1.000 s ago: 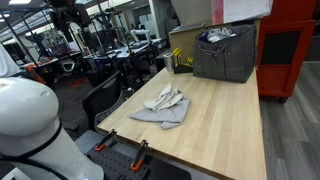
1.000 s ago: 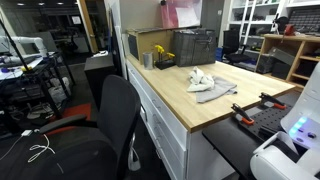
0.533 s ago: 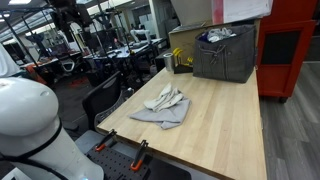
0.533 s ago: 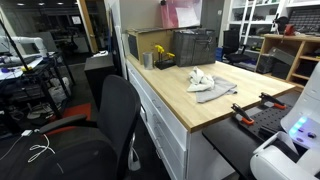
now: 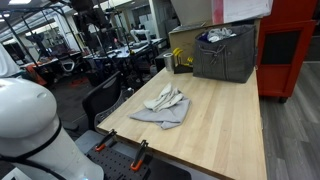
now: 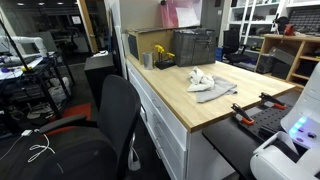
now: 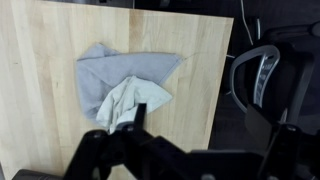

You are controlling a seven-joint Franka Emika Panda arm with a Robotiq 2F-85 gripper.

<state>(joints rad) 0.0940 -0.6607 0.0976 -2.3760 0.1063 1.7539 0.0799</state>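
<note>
Lying crumpled on the bench [image 7: 40,60], a white cloth [image 7: 132,100] rested partly on top of a grey cloth [image 7: 100,72]. The two touched and formed one loose heap at the centre of the wrist view. The heap sat on open wood, well apart from the other objects, probably so that it could be approached from above without obstruction. The jaws entered from the lower edge of the wrist view as a dark silhouette. They stood wide apart, held nothing, and pointed down over the lower edge of the white cloth, apparently above it rather than touching it.

An exterior view placed the same heap [image 5: 165,105] mid-frame. Behind it, a grey fabric bin [image 5: 225,55] stood at the far end of the bench in the upper right, beside a red cabinet [image 5: 290,50]. Orange-handled clamps [image 5: 140,150] gripped the near edge at the lower centre.

Only the wrist view showed the outline of the heap from above. Both exterior views showed the bin, and the white robot body [image 6: 290,150] in a lower corner. A black office chair [image 6: 110,120] stood beside the bench and reappeared at the right of the wrist view.
</note>
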